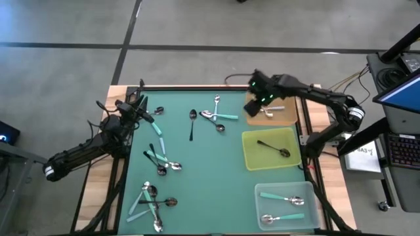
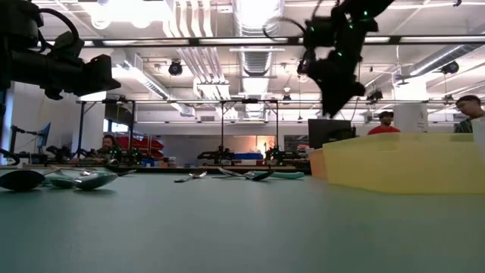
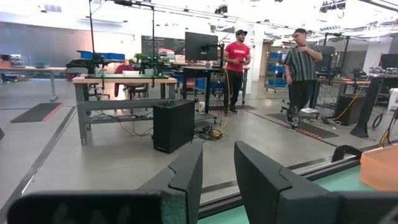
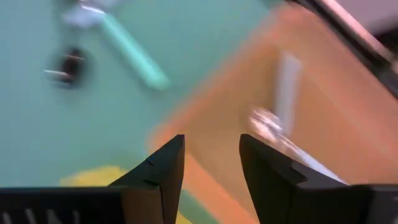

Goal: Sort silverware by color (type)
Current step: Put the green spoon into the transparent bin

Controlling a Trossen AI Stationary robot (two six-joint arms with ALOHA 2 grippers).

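My right gripper [image 1: 252, 108] hung over the near-left corner of the orange tray [image 1: 286, 118], its fingers [image 4: 163, 167] apart with nothing between them. A silver spoon [image 1: 271, 110] lay in that tray just beside it, so I judged I was at the release end of a delivery, with silver going to orange. The yellow tray [image 1: 252, 156] held one black spoon [image 1: 273, 148], and the clear tray [image 1: 314, 211] held two teal-handled spoons [image 1: 282, 196].

Most of the silverware was unsorted on the green mat [image 1: 210, 170]: a black spoon [image 1: 191, 122] and a crossed cluster of silver and teal [image 1: 217, 116] near the far edge, more mixed heaps toward the left side. My left gripper [image 1: 140, 108] waited raised at the mat's far-left corner, fingers [image 3: 186, 180] slightly apart, empty.

Next I reckoned the right arm should swing to the crossed cluster, the nearest pile, and single out one spoon without dragging its neighbours
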